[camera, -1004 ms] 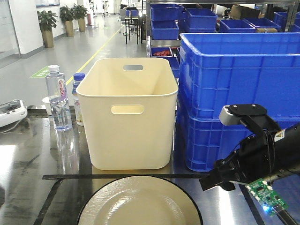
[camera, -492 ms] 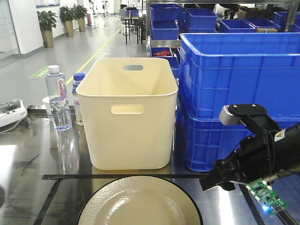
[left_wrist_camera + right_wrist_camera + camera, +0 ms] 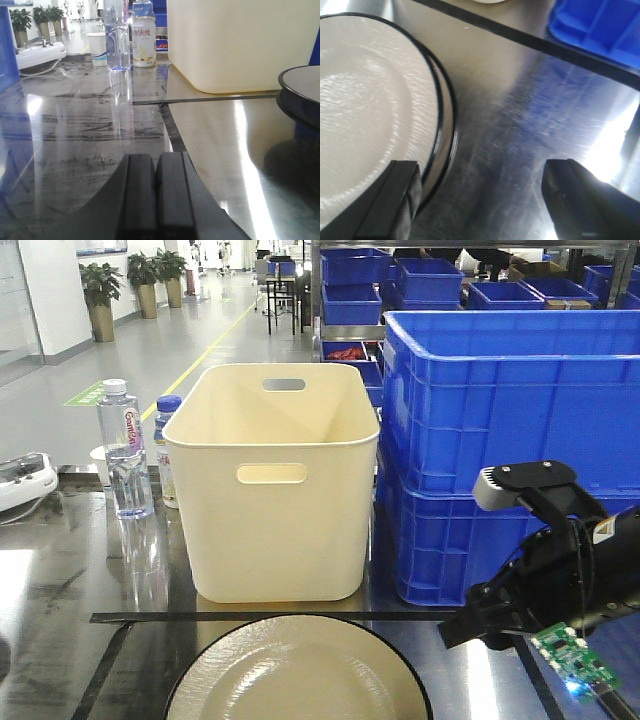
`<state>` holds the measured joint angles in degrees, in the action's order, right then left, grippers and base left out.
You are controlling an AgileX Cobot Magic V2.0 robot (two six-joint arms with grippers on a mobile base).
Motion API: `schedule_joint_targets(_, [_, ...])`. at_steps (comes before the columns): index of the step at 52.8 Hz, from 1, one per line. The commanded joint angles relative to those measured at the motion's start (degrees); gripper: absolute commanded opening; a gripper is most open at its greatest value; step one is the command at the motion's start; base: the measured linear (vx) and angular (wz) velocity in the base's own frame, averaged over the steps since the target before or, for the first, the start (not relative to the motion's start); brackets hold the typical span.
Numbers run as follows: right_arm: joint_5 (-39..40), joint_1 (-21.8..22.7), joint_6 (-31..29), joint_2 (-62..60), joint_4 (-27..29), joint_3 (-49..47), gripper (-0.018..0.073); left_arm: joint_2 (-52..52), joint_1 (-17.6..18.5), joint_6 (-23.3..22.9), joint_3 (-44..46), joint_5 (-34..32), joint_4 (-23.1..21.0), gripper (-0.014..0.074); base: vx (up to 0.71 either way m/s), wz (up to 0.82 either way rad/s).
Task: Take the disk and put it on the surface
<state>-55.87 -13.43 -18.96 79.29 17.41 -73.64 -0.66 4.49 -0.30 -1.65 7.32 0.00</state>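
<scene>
Table (image 3: 60, 590): dark, glossy, mirror-like, streaked with glare; matt black tape line (image 3: 250, 617) across it. Disk (image 3: 300, 675): cream, glazed-looking, faintly rippled sheen, thin black rim. Bin (image 3: 272, 480): cream plastic, smooth, satin. Crates (image 3: 510, 410): blue plastic, moulded ribs, slight shine. Water bottle (image 3: 125, 450): clear plastic, white cap. Second bottle: glossy printed label. Left end effector (image 3: 156, 197): matt black pads, pressed together. Right end effector (image 3: 480, 200): matt black fingers, spread apart. Circuit board (image 3: 573, 668): bare green.
</scene>
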Motion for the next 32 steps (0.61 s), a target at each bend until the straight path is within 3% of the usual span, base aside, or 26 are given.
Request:
schedule_joint_targets(1, [4.17, 0.21, 0.71, -5.48, -0.53, 0.14, 0.0502, 0.44, -0.09, -0.46, 1.37, -4.45, 0.0, -0.0009, 0.0, 0.0])
schedule_joint_targets(10, [13.06, 0.4, 4.25, -16.95, -4.57, 11.1, 0.027, 0.44, -0.09, -0.46, 1.37, -4.45, 0.0, -0.0009, 0.0, 0.0])
schedule_joint_targets(19, [21.17, 0.93, 12.04, -30.7, -16.15, 25.93, -0.0004, 0.44, -0.09, -0.46, 1.37, -4.45, 0.0, -0.0009, 0.0, 0.0])
schedule_joint_targets(26, [25.45, 7.57, 20.28, -41.97, -21.8, 35.7, -0.0014, 0.44, -0.09, -0.46, 1.37, -4.45, 0.0, -0.0008, 0.0, 0.0])
schedule_joint_targets(32, [29.73, 12.95, 23.01, -50.89, -24.82, 42.76, -0.0012, 0.44, -0.09, -0.46, 1.37, -4.45, 0.0, -0.0008, 0.0, 0.0])
